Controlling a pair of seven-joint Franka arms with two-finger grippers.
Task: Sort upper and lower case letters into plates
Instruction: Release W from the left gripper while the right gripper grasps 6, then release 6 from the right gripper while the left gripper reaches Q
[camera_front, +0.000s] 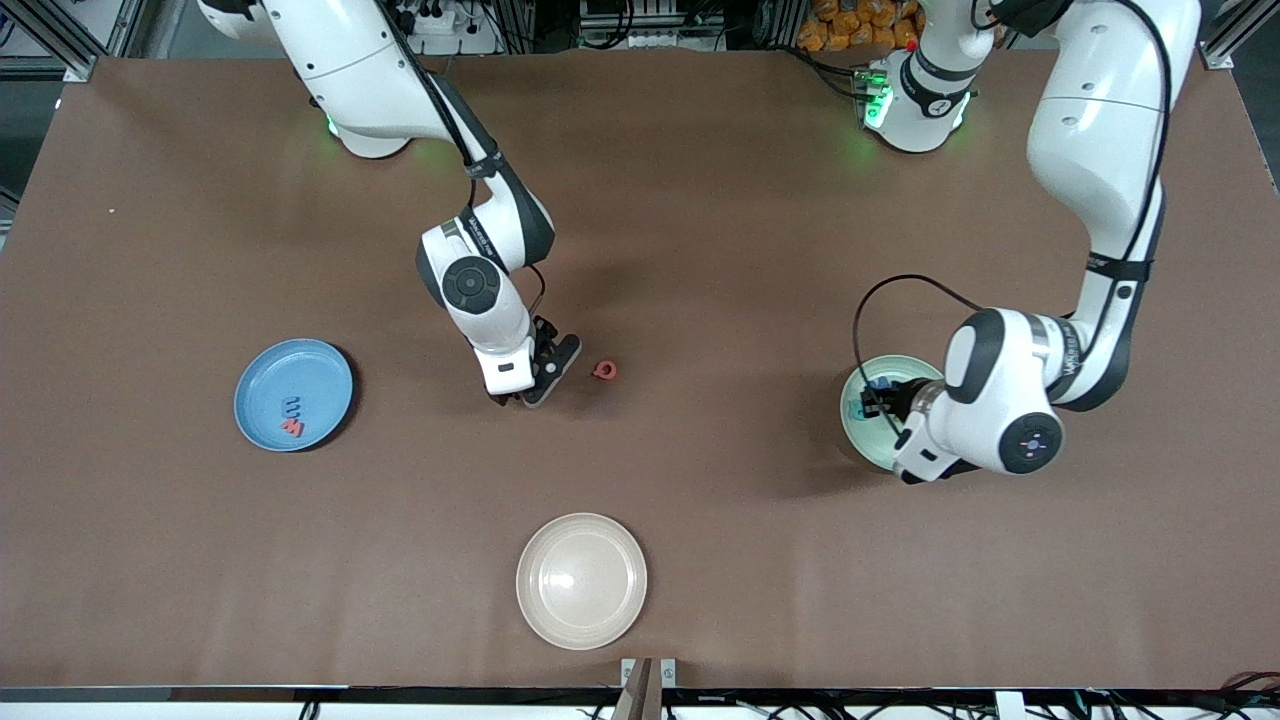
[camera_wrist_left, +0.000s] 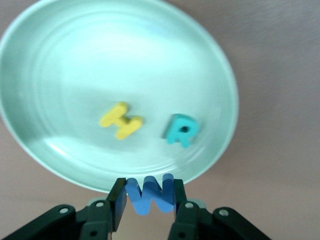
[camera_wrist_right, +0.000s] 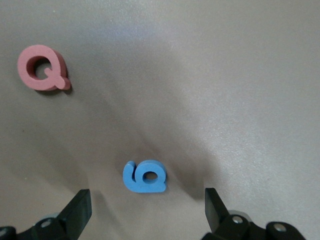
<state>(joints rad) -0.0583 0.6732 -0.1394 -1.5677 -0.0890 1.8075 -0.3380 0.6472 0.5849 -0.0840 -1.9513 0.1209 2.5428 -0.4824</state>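
Right gripper (camera_wrist_right: 145, 212), jaws wide, hangs low over the table with the blue letter (camera_wrist_right: 144, 176) lying between them. Left gripper (camera_wrist_left: 148, 205) pinches a blue W (camera_wrist_left: 149, 195) over the mint plate (camera_wrist_left: 60, 45).

The tabletop (camera_front: 700, 560) is plain brown. One plate (camera_front: 262, 372) is sky blue, carrying a blue letter (camera_front: 293, 405) and a red letter (camera_front: 291, 427). The mint green plate (camera_wrist_left: 75, 65) holds a yellow H (camera_wrist_left: 121, 120) and a teal R (camera_wrist_left: 182, 130). A blue W (camera_wrist_left: 150, 195) sits in the black left gripper (camera_wrist_left: 148, 202). On bare brown lie a pinkish-red Q (camera_wrist_right: 42, 68) and a blue lowercase letter (camera_wrist_right: 145, 176). The third plate (camera_front: 581, 580) is cream-white.
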